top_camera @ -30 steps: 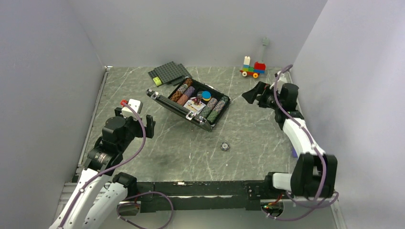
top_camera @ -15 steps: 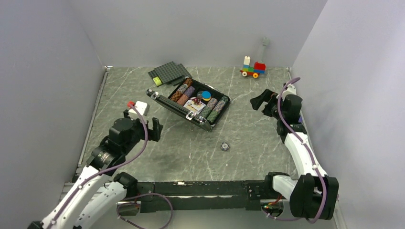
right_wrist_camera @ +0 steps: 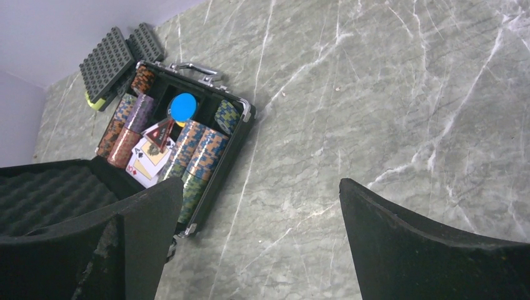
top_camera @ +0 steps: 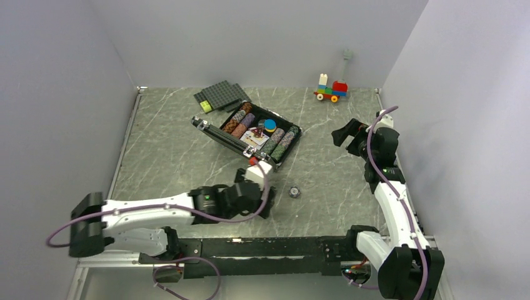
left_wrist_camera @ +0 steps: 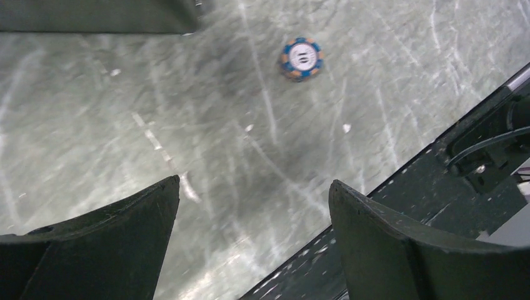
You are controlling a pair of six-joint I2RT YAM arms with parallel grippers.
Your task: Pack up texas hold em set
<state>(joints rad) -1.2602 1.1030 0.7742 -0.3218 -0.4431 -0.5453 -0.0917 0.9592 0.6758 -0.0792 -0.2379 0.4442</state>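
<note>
1. Already most of the set sits inside the black briefcase (top_camera: 289, 149), which lies open toward the back of the table (top_camera: 169, 156), a little left of centre.
2. Rows of multicoloured chips (right_wrist_camera: 194, 150) fill the tray. The cards (right_wrist_camera: 149, 164) lie loose between the rows, and the blue disc (right_wrist_camera: 183, 107) rests above them.
3. The foam-lined lid (right_wrist_camera: 44, 190) is swung back on the near-left side of the tray, so the case is not closed and the latches are undone.
4. One stray chip (left_wrist_camera: 300, 58), blue and orange at the rim with a pale centre, lies flat on the table, well apart from the case on its near side.
5. The left gripper (left_wrist_camera: 253, 247) hangs low over the table just short of that chip. Its jaws are spread wide with nothing between them.
6. The right gripper (right_wrist_camera: 259, 244) is up at the right side, facing the case from a distance, also spread wide and empty.
7. I judge the task mostly done: what remains is lifting the stray chip, putting it in the tray, then lowering the lid and fastening the latches.
8. Behind the case lie dark studded baseplates (top_camera: 222, 95), and a brick toy car (top_camera: 331, 91) stands at the far right.
</note>
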